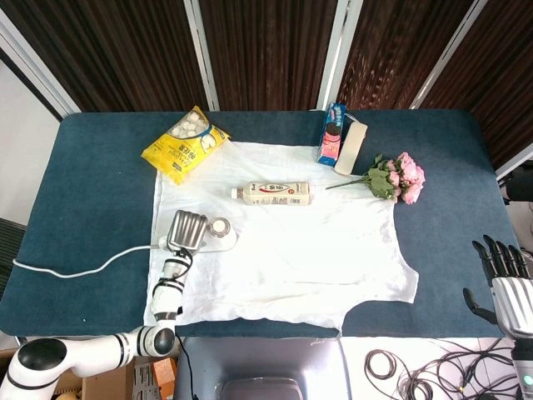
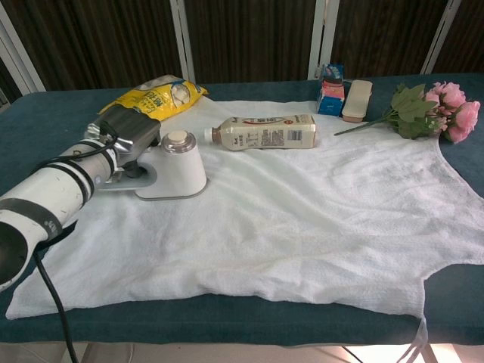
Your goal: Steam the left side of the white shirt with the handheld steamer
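Our left hand (image 2: 127,134) grips the handle of the handheld steamer (image 2: 172,168), fingers wrapped around it, and the steamer's flat base sits on the white shirt (image 2: 302,219) just ahead of our knuckles. In the head view the left hand (image 1: 186,231) and the steamer (image 1: 218,232) lie over the shirt's (image 1: 283,250) left portion, close to its left edge. The steamer's round cap faces up, directly beside our fingers. Its white cord (image 1: 79,267) trails away from the hand across the blue table (image 1: 92,208) toward the left edge.

Beyond the hand, a little further up the shirt, a bottle (image 2: 263,131) lies on its side on the cloth; in the head view the bottle (image 1: 271,193) is to the upper right of the steamer. A yellow snack bag (image 2: 151,97) lies past our left hand on the table, touching the shirt's top corner.

Far across from the left hand, at the back, a small blue carton (image 2: 330,90) lies with a cream case (image 2: 356,99) right beside it, and a bunch of pink roses (image 2: 439,106) lies near the shirt's right edge.

Our right hand (image 1: 504,279) is above the table's front right corner, well apart from everything, fingers spread and holding nothing.
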Tool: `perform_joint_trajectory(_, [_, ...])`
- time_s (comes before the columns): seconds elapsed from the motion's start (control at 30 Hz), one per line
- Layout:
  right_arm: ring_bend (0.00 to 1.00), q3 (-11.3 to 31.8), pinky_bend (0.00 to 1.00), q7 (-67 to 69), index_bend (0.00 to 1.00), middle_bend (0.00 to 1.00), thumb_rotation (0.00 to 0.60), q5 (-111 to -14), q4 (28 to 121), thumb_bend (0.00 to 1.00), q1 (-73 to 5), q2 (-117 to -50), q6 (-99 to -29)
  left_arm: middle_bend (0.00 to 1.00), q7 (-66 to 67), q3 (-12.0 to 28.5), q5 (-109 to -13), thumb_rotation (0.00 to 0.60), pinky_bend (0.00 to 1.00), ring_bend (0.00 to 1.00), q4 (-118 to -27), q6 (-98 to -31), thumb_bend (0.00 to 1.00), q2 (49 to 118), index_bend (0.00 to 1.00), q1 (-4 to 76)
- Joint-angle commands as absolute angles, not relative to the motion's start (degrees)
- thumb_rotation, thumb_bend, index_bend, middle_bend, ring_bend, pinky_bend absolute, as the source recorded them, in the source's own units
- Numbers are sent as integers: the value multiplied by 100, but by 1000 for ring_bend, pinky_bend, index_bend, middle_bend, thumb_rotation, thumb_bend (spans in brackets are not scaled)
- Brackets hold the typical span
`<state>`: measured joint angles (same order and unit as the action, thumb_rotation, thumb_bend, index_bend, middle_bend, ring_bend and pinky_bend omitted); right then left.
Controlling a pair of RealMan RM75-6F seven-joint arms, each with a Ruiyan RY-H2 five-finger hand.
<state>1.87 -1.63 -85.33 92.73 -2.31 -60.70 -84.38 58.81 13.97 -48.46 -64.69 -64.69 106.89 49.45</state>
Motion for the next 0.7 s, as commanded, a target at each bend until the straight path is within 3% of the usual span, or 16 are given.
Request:
perform_joint_trajectory(0.03, [0, 188, 0, -167, 0, 0, 600, -8531, 9273, 309, -232, -6071, -8430, 935, 5693, 1676, -4674, 600, 1000, 1000, -5843, -6337, 558, 10833, 753, 5092])
perform_joint_trajectory(0.4, [0, 179, 0, -171, 0, 0, 600, -8575, 9286, 309, -224, -6068, -8436, 935, 5535, 1848, -4558, 600, 1000, 1000, -5199, -6231, 558, 10783, 752, 5097])
perform_joint_trajectory(0.7, [0, 172, 0, -239, 0, 0, 600, -8588, 9299, 309, -245, -6095, -8388, 935, 5474, 1511, -4787, 600, 1000, 1000, -6412, -6338, 558, 10397, 753, 4786])
